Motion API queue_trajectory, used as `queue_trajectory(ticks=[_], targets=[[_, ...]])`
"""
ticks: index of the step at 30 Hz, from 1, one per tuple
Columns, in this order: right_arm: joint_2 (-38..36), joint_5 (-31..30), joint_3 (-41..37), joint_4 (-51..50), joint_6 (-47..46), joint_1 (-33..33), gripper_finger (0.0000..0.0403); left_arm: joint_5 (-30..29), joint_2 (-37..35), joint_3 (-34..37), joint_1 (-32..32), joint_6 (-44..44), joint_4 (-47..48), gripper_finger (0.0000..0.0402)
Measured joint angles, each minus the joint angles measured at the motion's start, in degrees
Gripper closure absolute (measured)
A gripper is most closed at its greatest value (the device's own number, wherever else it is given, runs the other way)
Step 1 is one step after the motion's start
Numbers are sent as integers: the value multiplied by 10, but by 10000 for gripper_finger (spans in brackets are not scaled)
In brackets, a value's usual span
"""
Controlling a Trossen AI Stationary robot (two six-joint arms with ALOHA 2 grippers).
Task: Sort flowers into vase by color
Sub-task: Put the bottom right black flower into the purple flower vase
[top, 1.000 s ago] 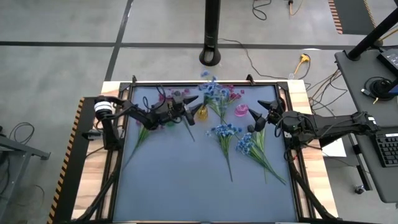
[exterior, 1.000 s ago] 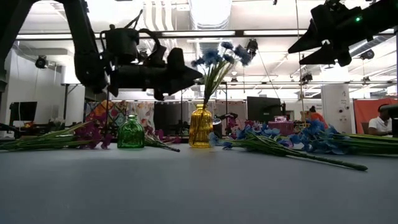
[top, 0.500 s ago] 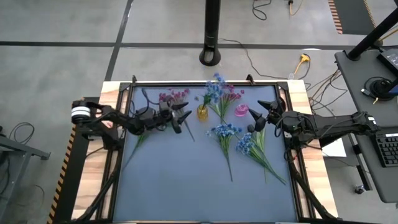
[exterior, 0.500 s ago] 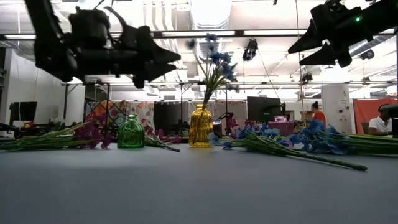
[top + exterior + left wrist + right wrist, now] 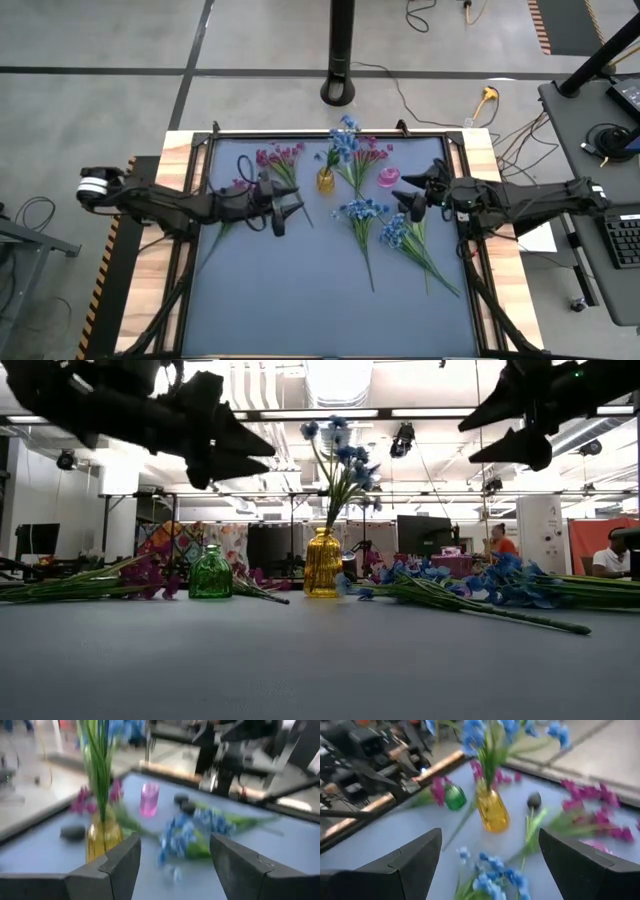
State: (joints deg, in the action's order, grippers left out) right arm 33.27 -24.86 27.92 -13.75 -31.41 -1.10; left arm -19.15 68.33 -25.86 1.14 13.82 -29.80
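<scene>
I see left jaws open, empty, above counter | yellow vase with blue flowers just ahead of them | right jaws open, empty | loose blue flowers beside them

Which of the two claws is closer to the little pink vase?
The right gripper, open, hovers just beside the pink vase. The left gripper, also open, hovers farther off, beyond the yellow vase.
</scene>
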Motion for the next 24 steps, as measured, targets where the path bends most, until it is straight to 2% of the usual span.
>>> queue_trajectory(ticks=[3,6,10,13,16,24], targets=[[38,27,27,-88,-65,0,78,0,-26,-42,11,24,141,182],[79,67,61,-198,-145,0,78,-6,-36,-79,22,36,240,182],[136,94,98,-347,-264,0,78,-33,-39,-117,42,41,308,182],[175,98,107,-431,-318,0,78,-48,-36,-136,57,41,329,182],[207,98,101,-450,-349,0,78,-50,-32,-147,66,41,338,182],[261,98,85,-451,-352,36,78,-50,-33,-162,68,24,343,182]])
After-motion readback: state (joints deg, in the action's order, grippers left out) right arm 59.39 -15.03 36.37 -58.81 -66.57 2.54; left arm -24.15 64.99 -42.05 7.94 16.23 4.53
